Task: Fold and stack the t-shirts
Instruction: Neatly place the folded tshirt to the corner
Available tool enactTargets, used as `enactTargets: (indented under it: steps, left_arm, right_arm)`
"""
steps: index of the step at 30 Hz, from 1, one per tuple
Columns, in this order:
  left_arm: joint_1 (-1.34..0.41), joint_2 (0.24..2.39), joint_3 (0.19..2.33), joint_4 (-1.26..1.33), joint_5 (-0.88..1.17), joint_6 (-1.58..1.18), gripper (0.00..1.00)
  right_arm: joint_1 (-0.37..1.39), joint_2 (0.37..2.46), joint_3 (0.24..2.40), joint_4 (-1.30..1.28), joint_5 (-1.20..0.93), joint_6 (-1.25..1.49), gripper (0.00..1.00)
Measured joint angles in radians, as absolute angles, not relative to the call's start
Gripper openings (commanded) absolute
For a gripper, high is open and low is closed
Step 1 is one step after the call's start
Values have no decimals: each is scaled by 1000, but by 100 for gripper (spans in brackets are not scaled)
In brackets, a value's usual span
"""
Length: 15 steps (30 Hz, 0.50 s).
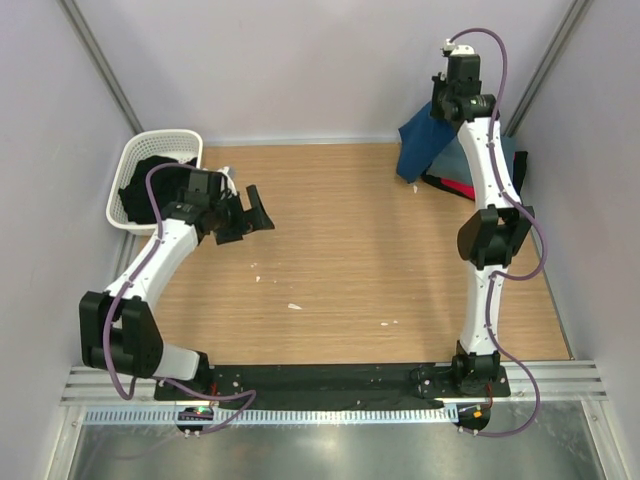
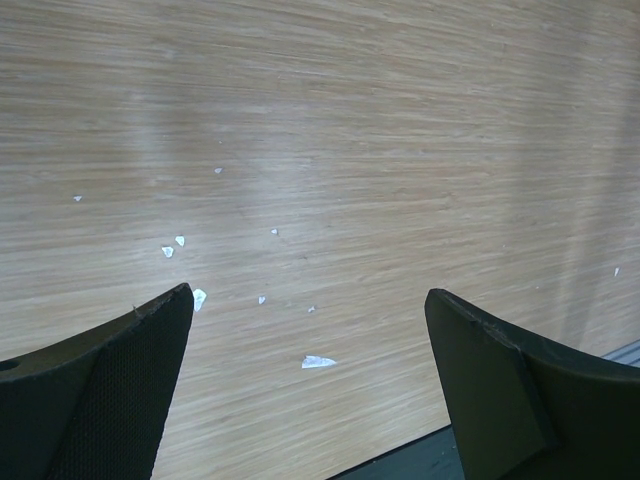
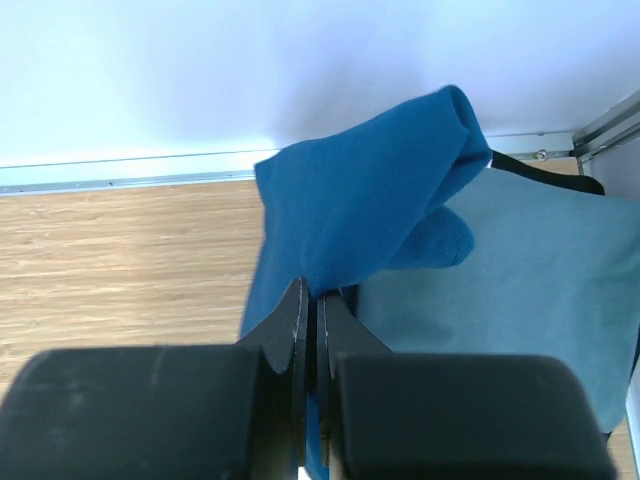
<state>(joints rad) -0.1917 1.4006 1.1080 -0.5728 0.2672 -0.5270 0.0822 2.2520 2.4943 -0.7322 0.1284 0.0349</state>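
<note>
Blue t-shirt (image 1: 420, 145) hangs at the far right of the desk (image 1: 340, 230) — pinched in the right jaws, likely to lift it clear for folding — while the left jaws gape empty.

The t-shirt (image 3: 370, 200) is blue, the basket (image 1: 160, 137) white, the table (image 1: 350, 260) wood-grained.

Bright, even light from overhead fills the top view; the wooden table (image 1: 350, 260) carries no glare, the arms drop only faint, soft shadows, and the metal sheet (image 1: 330, 450) at 6 o'clock shows a dull sheen. In the left wrist view pale bands of sheen cross the wood; the dark fingers (image 2: 110, 390) at 7 and 5 o'clock look soft-edged. The right wrist view is sharp on the blue t-shirt (image 3: 370, 200) — its folds gently shaded — while the white wall (image 3: 200, 60) at 12 o'clock nearly washes out.
</note>
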Motion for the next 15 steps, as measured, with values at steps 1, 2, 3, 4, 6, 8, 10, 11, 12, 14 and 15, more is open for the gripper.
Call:
enactTargets:
  steps: [1,2,3,4,6,8,10,11,12,14,15]
  left_arm:
    - [-190,1405,1108,-572,273,-522,99]
    - [-187,1409,1108,-572,278,-518,99]
    - [-184,1413,1109,-572,283,-516,99]
    - [-180,1418,1111,-572,289,-514,98]
    - [-173,1427,1114,-570,295,-513,98]
    - [-167,1439,1118,-569,303,-512,98]
    - [-163,1451,1124,-567,311,-511,98]
    - [-162,1454,1126,-566,316,-511,98]
    - [-161,1456,1127,-566,317,-511,98]
    - [-161,1458,1128,-566,324,-511,98]
    - [-161,1458,1128,-566,326,-511,98]
  right_arm:
    - [78,2252,2495,-733,126,31,1]
    - [76,2252,2495,-733,123,29,1]
    - [73,2252,2495,-733,118,27,1]
    - [70,2252,2495,-735,115,27,1]
    - [65,2252,2496,-735,105,24,1]
    - [63,2252,2500,-735,100,14,1]
    - [57,2252,2506,-735,94,4,1]
    - [55,2252,2510,-735,89,1,1]
    - [51,2252,2513,-733,82,-1,1]
    - [40,2252,2519,-731,70,-2,1]
    - [30,2252,2521,-731,62,-2,1]
